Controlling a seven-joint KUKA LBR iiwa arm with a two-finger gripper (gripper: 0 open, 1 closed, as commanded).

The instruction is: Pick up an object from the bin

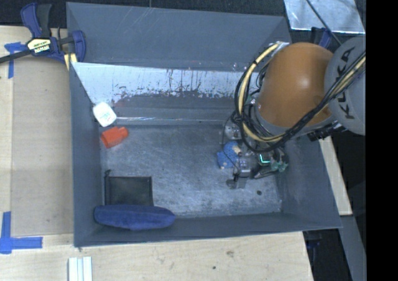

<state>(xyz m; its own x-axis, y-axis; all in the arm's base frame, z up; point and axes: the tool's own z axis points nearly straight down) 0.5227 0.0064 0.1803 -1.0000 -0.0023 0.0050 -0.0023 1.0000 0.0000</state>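
Low at the right side of the grey bin [186, 37], the gripper [241, 173] sits just beside a small blue object [225, 158], possibly touching it. How wide it is cannot be told beneath the orange wrist cover [295, 84], and the arm [349, 96] reads "KUKA". Well away toward the view's left lie a white block [104, 114], an orange block [114, 136], a black square pad [129, 189] and a long blue roll [134, 216].

cam: one, above my bin [180, 43], looking down, tilted toward its 12 o'clock wall | range: whole bin framed | my arm [298, 87] enters at 3 o'clock
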